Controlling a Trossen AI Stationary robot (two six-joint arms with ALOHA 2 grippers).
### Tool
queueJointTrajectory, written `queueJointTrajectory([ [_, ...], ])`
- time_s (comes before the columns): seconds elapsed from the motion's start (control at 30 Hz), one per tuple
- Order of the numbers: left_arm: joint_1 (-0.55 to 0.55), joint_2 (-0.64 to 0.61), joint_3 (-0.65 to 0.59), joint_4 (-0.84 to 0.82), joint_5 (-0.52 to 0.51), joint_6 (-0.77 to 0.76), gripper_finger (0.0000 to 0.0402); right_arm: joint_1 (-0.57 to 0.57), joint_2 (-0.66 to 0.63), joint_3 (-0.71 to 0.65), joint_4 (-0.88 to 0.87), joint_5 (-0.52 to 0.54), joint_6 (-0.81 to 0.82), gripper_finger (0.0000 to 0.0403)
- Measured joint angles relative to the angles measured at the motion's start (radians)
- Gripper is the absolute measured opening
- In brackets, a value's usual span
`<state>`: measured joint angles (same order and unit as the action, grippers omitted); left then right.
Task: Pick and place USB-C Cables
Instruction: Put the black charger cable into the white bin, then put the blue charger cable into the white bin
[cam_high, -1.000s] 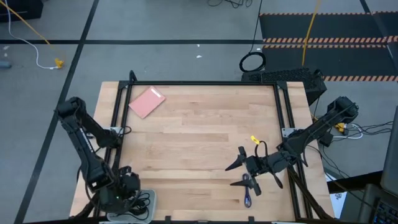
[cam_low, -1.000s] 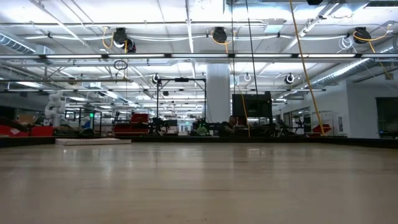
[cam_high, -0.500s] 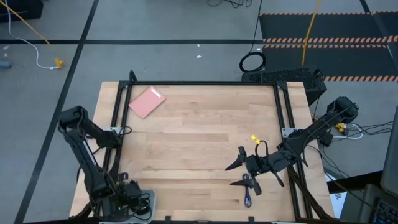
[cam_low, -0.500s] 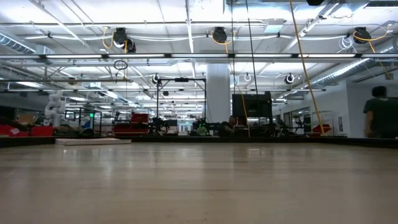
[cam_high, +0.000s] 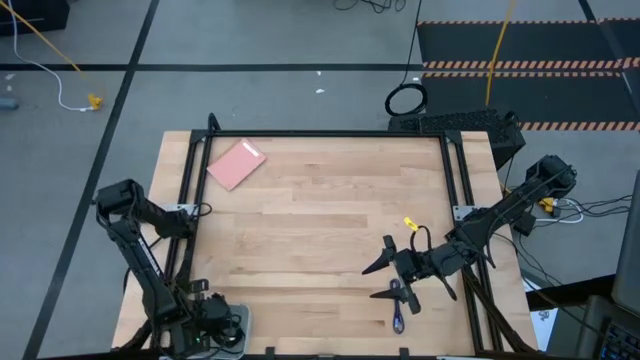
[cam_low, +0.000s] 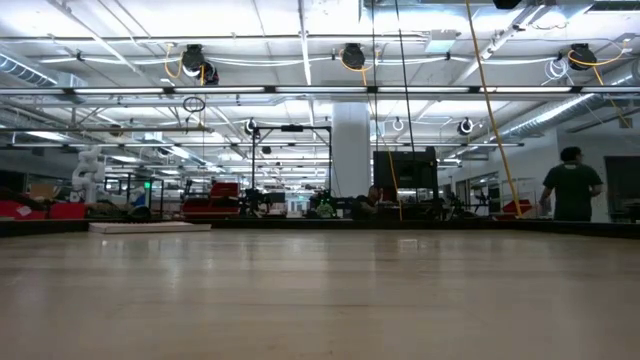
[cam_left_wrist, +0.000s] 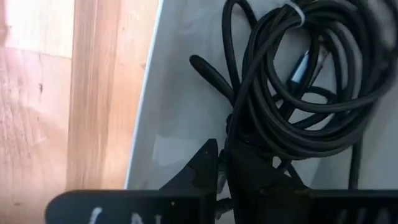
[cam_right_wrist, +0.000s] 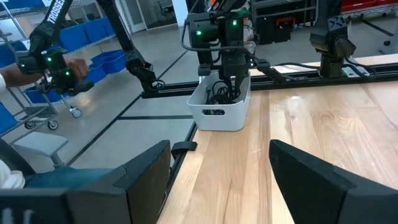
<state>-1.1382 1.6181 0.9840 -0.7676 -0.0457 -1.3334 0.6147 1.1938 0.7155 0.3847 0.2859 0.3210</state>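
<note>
- Left arm's folded down lower since a second ago, left gripper (cam_right_wrist: 227, 70) now inside the white bin (cam_right_wrist: 219, 114) off the counter (cam_high: 320, 215) corner, jaws pressed together among black cables (cam_left_wrist: 298, 81).
- Right gripper (cam_high: 385, 280) hovers near the front edge, jaws spread, purple-blue cable (cam_high: 398, 318) just beside it; middle's wide open.

Your arms: black, jointed | left gripper (cam_right_wrist: 227, 70): green lights above | right gripper (cam_high: 392, 279): dark, pointed fingers

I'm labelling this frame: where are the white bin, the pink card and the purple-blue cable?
white bin (cam_right_wrist: 219, 113): right wrist view, front wall.
pink card (cam_high: 236, 164): high view, its middle.
purple-blue cable (cam_high: 398, 321): high view, lower end.
</note>
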Motion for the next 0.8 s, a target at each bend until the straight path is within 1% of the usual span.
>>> queueJointTrajectory([
  [0.17, 0.007, -0.025, 0.0, -0.005, -0.004, 0.018, 0.0019, 0.0, 0.0, 0.0, 0.0, 0.0, 0.0, 0.0267],
  [0.33, 0.029, -0.079, 0.0, -0.015, -0.006, 0.048, 0.0004, 0.0, 0.0, 0.0, 0.0, 0.0, 0.0, 0.0267],
  [0.57, 0.07, -0.148, 0.0, -0.032, -0.007, 0.108, 0.0013, 0.0, 0.0, 0.0, 0.0, 0.0, 0.0, 0.0267],
  [0.8, 0.139, -0.206, 0.001, -0.034, -0.018, 0.229, 0.0005, 0.0, 0.0, 0.0, -0.001, 0.0, -0.001, 0.0267],
])
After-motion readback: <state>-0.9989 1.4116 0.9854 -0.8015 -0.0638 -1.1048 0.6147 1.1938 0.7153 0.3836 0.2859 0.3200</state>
